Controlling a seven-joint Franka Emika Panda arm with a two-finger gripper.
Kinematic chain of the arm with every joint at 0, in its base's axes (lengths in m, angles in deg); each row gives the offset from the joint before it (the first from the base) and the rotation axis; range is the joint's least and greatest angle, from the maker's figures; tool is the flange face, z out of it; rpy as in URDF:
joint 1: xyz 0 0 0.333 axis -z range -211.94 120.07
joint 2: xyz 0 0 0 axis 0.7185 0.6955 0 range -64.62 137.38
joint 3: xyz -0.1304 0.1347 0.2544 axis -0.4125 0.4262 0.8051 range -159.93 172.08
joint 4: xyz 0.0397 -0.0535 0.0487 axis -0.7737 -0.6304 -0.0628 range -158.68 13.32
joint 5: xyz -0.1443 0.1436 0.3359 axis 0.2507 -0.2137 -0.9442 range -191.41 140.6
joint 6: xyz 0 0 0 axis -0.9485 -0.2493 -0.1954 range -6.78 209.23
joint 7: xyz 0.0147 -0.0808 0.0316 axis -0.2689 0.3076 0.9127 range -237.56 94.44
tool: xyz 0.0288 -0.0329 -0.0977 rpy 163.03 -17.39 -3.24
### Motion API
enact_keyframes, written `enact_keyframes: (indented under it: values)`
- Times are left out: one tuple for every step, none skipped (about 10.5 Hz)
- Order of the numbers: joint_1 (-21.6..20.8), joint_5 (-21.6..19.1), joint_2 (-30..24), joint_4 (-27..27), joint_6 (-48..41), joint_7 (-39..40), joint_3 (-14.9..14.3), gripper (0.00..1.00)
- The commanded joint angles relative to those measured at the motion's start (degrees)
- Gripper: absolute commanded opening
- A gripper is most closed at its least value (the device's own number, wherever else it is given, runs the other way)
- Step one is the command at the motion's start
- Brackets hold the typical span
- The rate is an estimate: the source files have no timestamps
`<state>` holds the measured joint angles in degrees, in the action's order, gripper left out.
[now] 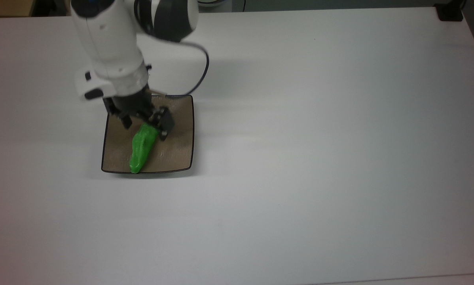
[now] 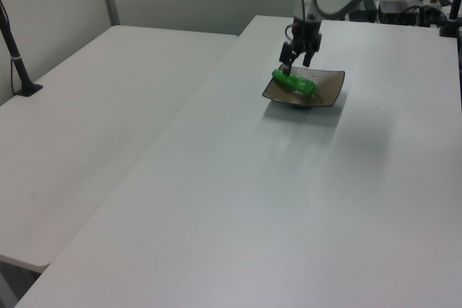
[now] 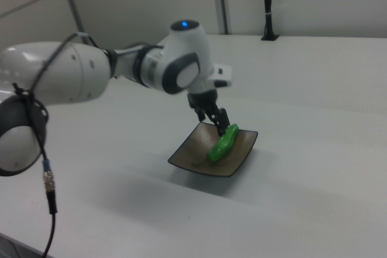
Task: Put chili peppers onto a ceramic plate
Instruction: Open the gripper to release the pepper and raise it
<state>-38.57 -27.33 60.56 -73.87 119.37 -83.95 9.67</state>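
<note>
The green chili pepper (image 1: 141, 148) lies flat on the square tan-brown ceramic plate (image 1: 177, 146), its tip reaching the plate's near edge in the top view. In the left view the pepper (image 2: 294, 83) rests across the plate (image 2: 328, 81). In the right view the pepper (image 3: 222, 142) lies on the plate (image 3: 188, 149) with its thin stem toward the plate's lower corner. My gripper (image 1: 146, 124) hangs open just above the pepper's stem-side end, holding nothing. It is raised clear of the pepper in the left view (image 2: 296, 59) and the right view (image 3: 213, 124).
The plate sits on a wide white table (image 1: 320, 158). A dark cable (image 1: 203, 71) loops from the wrist over the plate's far corner. A second white table (image 2: 86, 128) stands at the left view's left, with a black post (image 2: 18, 63) on it.
</note>
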Motion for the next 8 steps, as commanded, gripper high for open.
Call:
enact_keyframes:
  values:
    - [-3.0, 0.3, -11.9, -1.0, -13.4, -1.5, -0.5, 1.00]
    - [-3.7, 0.3, -15.5, -0.9, -18.0, -1.3, -0.6, 1.00]
    - [-4.3, 0.3, -18.7, -1.0, -22.4, -1.2, -0.6, 1.00]
    - [-5.5, 0.3, -21.2, -0.9, -26.7, -1.1, -0.6, 1.00]
    - [-6.9, 0.3, -23.3, -1.0, -29.3, -1.0, -0.6, 1.00]
    - [-8.7, 0.3, -25.0, -1.1, -31.5, -0.4, -0.8, 1.00]
    - [-10.9, 0.3, -25.8, -1.3, -33.2, 1.3, -1.7, 1.00]
    - [-14.2, 0.3, -26.0, -1.6, -33.7, 3.7, -3.2, 1.00]
